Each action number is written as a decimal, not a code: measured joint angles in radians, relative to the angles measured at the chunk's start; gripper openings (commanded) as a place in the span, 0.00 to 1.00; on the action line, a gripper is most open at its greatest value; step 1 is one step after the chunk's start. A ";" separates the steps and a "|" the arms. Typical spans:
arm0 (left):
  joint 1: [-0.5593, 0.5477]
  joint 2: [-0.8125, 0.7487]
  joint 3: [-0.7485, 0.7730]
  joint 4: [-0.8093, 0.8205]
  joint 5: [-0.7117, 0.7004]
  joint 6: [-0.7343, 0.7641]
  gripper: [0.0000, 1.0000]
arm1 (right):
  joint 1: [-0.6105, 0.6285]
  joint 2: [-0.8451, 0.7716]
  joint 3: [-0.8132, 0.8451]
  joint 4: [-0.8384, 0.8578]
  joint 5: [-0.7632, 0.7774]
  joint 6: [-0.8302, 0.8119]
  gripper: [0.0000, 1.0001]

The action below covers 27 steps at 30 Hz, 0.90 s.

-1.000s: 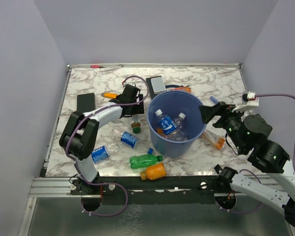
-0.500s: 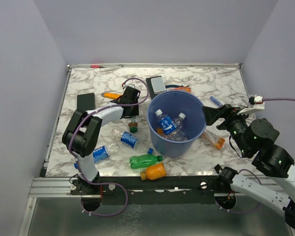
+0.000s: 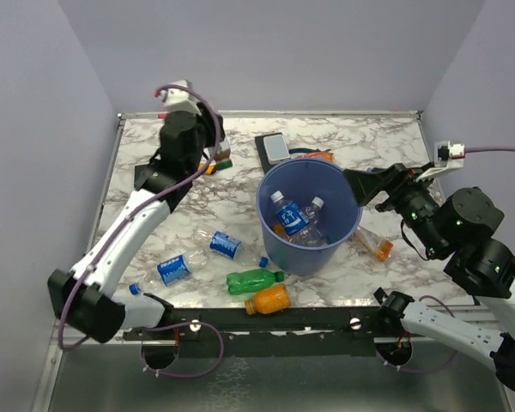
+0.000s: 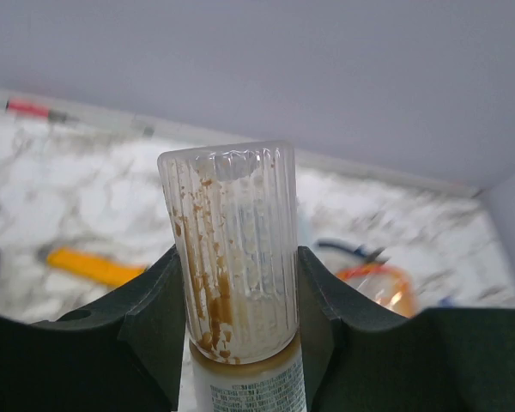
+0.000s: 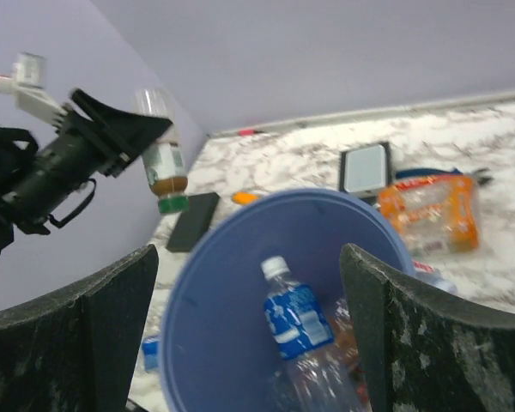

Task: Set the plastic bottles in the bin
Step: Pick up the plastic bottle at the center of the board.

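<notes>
1 brown bottle is off the tabletop, clenched across its body by the left gripper. Its base faces the wrist camera and its green cap points down. It hangs high at the bin's 10 o'clock, well apart from the rim. I judge this to be the carry: the height lets the bottle pass over the tall wall instead of knocking it. The mid-body hold should keep it from swinging, and cap-down it ought to drop in cleanly once it is over the opening.

At least 2 bottles, one with a blue label, already lie inside the bin. Left on the tabletop are 2 clear bottles at 8 o'clock. A green bottle and an orange bottle lie at 7 o'clock near the front edge. A clear and orange wrapper lies at 4 o'clock, just beside the wall.

The right gripper is spread wide and holds nothing. It hovers at the bin's 3 o'clock, about level with the rim and facing across the opening. It is likely parked there to leave the left arm room, with the 4 o'clock wrapper nearest to it.
</notes>
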 measured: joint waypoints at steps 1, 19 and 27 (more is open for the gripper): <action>0.001 -0.040 0.041 0.043 0.005 0.008 0.26 | 0.000 0.017 0.026 0.012 -0.017 0.000 0.91; 0.000 -0.277 -0.389 1.263 0.335 -0.506 0.24 | 0.000 0.386 0.199 0.374 -0.549 0.174 0.91; -0.004 -0.293 -0.423 1.400 0.219 -0.724 0.24 | 0.000 0.435 0.169 0.523 -0.655 0.133 0.90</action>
